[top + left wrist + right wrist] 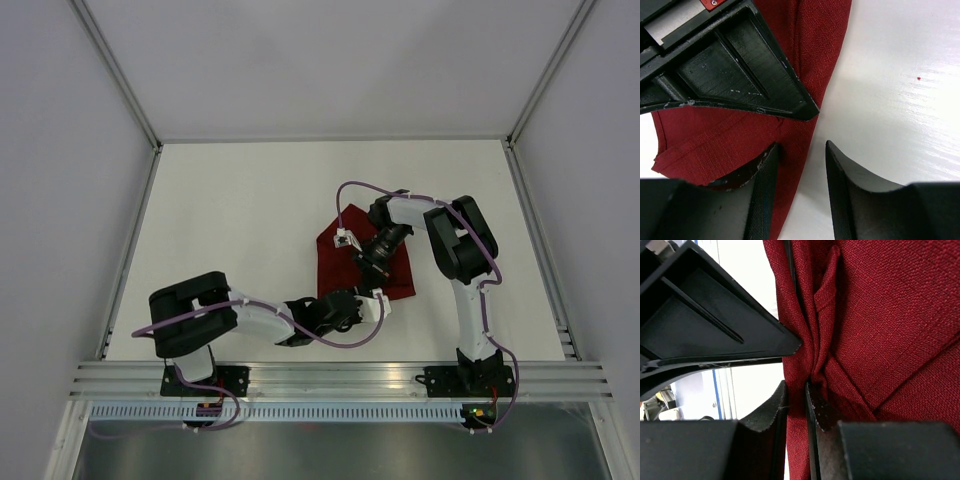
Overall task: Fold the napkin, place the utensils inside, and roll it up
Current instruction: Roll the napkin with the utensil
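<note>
A white tabletop [250, 200] fills the top external view, walled in pale grey. The dark red napkin [397, 280] lies crumpled right of centre, with the left end effector [377, 305] at its near edge and the right end effector [363, 263] over it.

In the left wrist view, the fingers are spread, straddling the napkin's edge.

In the right wrist view, the fingers are pressed together, pinching a bunched napkin fold.

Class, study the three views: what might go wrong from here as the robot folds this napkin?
1. The right hand pinches a bunched ridge of the napkin; pulling may drag several layers and crease the fold.
2. The left hand is open astride the napkin's edge; closing may miss the thin cloth or scrape the table.
</note>
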Robot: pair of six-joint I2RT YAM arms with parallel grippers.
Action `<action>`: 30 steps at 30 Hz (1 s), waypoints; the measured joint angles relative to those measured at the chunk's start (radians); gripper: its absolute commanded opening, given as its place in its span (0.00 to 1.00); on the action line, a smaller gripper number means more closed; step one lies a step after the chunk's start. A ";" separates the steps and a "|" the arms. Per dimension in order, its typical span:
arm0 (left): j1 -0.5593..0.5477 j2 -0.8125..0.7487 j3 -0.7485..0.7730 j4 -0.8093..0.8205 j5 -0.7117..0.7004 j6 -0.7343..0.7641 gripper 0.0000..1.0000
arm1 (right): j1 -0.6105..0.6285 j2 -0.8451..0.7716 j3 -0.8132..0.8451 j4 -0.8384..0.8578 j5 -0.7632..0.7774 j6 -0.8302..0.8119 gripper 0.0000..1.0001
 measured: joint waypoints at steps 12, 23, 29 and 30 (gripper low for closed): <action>0.027 0.070 0.031 0.070 0.040 0.015 0.35 | 0.000 0.013 0.012 -0.013 -0.003 0.002 0.15; 0.070 0.076 0.068 0.007 0.164 0.010 0.02 | -0.007 0.016 0.018 -0.023 0.008 0.010 0.26; 0.133 0.071 0.089 -0.032 0.305 -0.038 0.02 | -0.014 -0.054 -0.027 0.028 0.026 0.079 0.48; 0.147 0.071 0.097 -0.042 0.333 -0.049 0.02 | -0.017 -0.077 -0.042 0.050 0.037 0.092 0.52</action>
